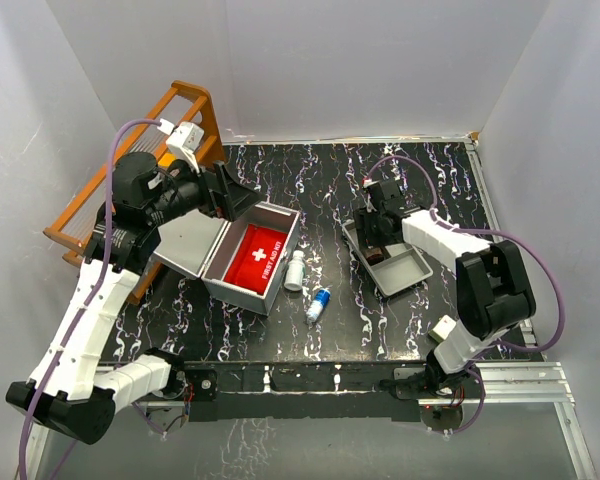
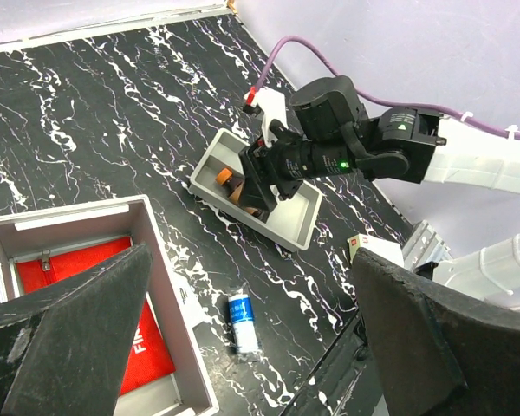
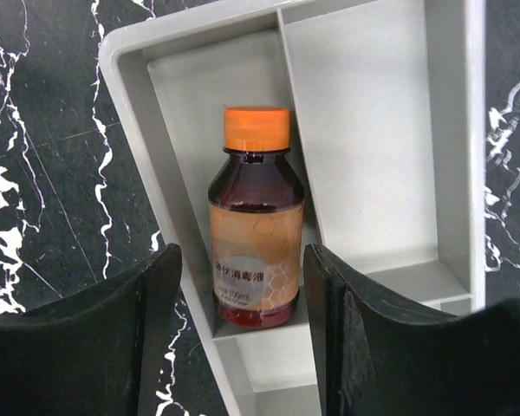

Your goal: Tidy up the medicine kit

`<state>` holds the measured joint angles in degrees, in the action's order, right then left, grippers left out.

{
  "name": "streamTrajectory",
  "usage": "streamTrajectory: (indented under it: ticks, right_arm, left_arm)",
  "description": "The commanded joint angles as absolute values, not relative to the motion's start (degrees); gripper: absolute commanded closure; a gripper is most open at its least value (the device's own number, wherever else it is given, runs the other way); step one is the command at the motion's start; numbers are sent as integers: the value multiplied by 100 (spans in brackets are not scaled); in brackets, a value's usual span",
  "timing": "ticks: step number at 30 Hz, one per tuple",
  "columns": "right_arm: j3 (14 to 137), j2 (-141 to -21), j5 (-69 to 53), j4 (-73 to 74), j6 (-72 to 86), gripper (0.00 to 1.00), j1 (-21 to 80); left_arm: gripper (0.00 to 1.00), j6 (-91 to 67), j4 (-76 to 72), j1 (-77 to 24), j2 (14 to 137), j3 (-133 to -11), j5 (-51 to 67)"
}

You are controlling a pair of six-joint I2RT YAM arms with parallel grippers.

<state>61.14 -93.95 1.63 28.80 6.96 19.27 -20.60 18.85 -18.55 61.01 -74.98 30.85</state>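
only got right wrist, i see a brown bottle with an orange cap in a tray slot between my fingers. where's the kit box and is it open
Observer: The first aid box sits left of your tray, lid open, with a red pouch inside.
Operator: anything loose on the table
Observer: Two items lie between box and tray: a white bottle and a small blue-and-white vial.
Operator: left arm in my way
Observer: No. The left fingers are spread wide by the box's far edge, holding nothing, apart from the tray.
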Motion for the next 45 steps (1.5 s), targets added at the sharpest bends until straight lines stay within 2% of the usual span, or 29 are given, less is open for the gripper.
streamTrajectory:
  ticks: [1, 4, 11, 15, 21, 26, 28, 31, 45]
  right_arm:
    - [6504, -8824, 717, 3027, 1291, 44, 2010]
    - [6505, -8576, 1007, 3170, 2185, 44, 2016]
    - [5761, -8030, -46, 2565, 3637, 49, 2309]
    - [5549, -7950, -192, 2316, 4513, 51, 2934]
    - [5187, -8040, -296, 1398, 5487, 51, 3685]
    - [4927, -8252, -376, 574, 5623, 41, 3978]
    - [5035, -8486, -446, 562, 5604, 34, 4090]
    - [5151, -8753, -356, 569, 5652, 30, 4245]
    - [5244, -9546, -792, 70, 5660, 35, 4343]
  left_arm:
    - [1, -2080, 1995, -1846, 6061, -7639, 3098]
    - [1, -2011, 2316, -1846, 5883, -7586, 3131]
    - [1, -2023, 2241, -1848, 5072, -7037, 2182]
    - [1, -2133, 1974, -1846, 4781, -6752, 1694]
    - [1, -1926, 1614, -1847, 4720, -6993, 1662]
    - [1, -1857, 1380, -1846, 4659, -6955, 1647]
    - [1, -1866, 1348, -1847, 4662, -6923, 1661]
    - [1, -1915, 1289, -1846, 4686, -6866, 1676]
    - [1, -2068, 1109, -1850, 4897, -6784, 1892]
